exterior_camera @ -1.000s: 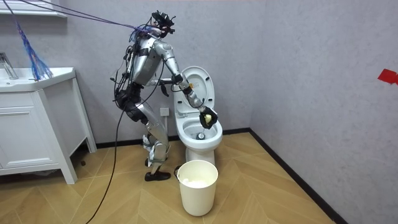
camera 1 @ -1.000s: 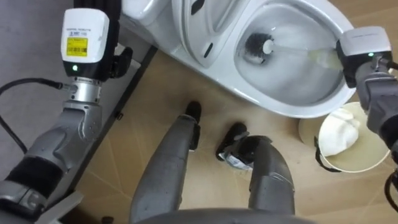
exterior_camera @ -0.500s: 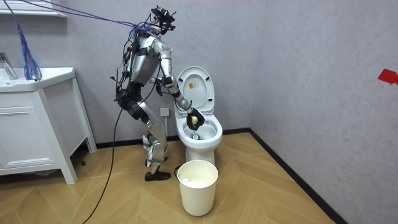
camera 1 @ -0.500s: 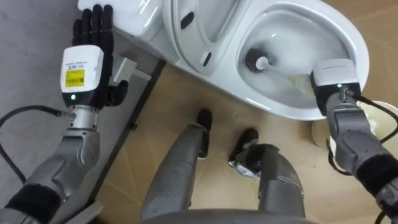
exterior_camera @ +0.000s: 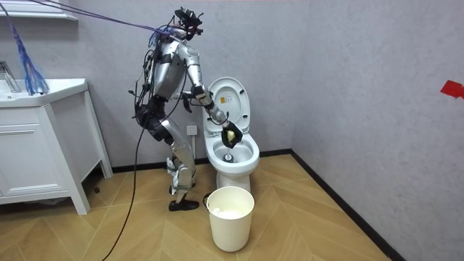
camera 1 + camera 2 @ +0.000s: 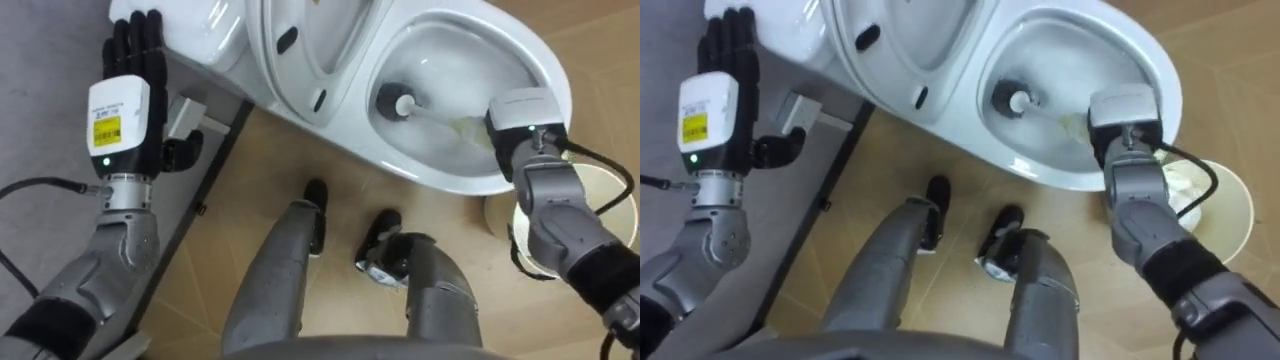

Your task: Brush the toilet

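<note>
A white toilet [image 6: 548,72] stands open before me with its lid up. In its bowl lies the toilet brush [image 6: 401,103], a dark head with a white middle. The brush's pale handle runs right to my right hand [image 6: 523,115], which hangs over the bowl's right rim, shut on it. In the room view that hand [image 5: 230,135] grips the yellowish handle above the toilet [image 5: 239,156]. My left hand [image 6: 126,92] is raised at the left beside the tank, fingers straight and holding nothing.
A white bin [image 5: 230,217] with white stuff in it stands on the wooden floor just in front of the toilet, by my right forearm [image 6: 605,195]. A white vanity cabinet [image 5: 40,148] stands at the room view's left. The grey wall is close behind the toilet.
My right hand has shifted a little at the bowl's right rim, and the brush head has stayed near the back of the bowl. My left hand has stayed raised.
</note>
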Motion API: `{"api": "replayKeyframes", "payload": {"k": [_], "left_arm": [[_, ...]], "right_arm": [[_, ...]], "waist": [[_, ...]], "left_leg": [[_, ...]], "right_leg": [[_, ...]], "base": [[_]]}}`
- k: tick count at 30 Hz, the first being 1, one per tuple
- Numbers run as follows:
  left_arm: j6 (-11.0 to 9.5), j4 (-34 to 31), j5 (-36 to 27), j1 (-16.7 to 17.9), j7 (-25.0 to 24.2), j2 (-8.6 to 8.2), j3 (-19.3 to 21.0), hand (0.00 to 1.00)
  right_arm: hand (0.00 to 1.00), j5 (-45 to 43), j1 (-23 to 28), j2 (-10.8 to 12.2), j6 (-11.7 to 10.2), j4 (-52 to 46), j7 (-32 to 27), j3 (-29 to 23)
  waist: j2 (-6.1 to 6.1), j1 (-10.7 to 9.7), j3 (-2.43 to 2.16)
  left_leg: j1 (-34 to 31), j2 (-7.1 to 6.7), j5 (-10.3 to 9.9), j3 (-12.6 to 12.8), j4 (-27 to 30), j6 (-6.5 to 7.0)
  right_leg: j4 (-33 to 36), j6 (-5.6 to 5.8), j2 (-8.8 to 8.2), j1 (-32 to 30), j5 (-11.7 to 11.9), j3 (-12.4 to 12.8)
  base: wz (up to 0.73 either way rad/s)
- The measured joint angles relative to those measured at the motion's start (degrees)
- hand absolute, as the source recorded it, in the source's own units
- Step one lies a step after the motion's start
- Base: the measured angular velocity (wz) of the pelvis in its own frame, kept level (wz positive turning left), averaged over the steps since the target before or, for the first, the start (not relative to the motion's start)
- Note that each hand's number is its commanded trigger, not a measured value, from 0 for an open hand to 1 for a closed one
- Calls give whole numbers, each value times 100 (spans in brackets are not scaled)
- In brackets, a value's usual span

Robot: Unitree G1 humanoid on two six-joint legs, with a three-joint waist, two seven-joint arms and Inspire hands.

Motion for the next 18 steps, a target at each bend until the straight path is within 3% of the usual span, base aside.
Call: {"api": "replayKeyframes", "payload": {"k": [3, 6, 8, 11, 15, 18], "left_arm": [[54, -46, 187, -64, 6, 70, 62, 0], [138, -35, 369, -120, 12, 84, 93, 0], [193, -39, 457, -94, 9, 83, 92, 0], [267, -41, 466, -31, 3, 75, 123, 0], [292, -118, 463, 16, -107, 72, 179, 0], [370, -227, 468, 28, -278, 72, 197, 0]], "right_arm": [[100, 339, -541, -17, -516, 695, -290, 3], [100, 354, -921, -231, -808, 931, -494, -2], [100, 332, -1049, -378, -908, 933, -634, -3], [100, -55, -1075, -437, -991, 869, -714, -6], [100, -360, -999, -308, -927, 693, -714, 14], [100, -532, -740, -244, -804, 370, -624, 87]], "waist": [[-225, -22, 22], [-347, -85, 44], [-367, -127, 37], [-417, -160, 30], [-409, -153, 27], [-314, -52, 23]], "left_leg": [[-100, -20, 26, 72, 62, 9], [-93, -105, 81, 132, 24, 30], [-78, -125, 88, 131, 25, 40], [-70, -136, 87, 143, 43, 45], [-60, -135, 63, 140, 54, 58], [18, -92, 26, 114, 33, 43]], "right_leg": [[210, -38, -88, -174, -34, 53], [358, -53, -204, -255, -52, 98], [370, -48, -225, -244, -48, 105], [380, -33, -227, -245, -41, 147], [394, -27, -223, -235, -34, 154], [325, -28, -151, -121, -16, 151]], "base": [[0], [8], [0], [-3], [0], [-4]]}}
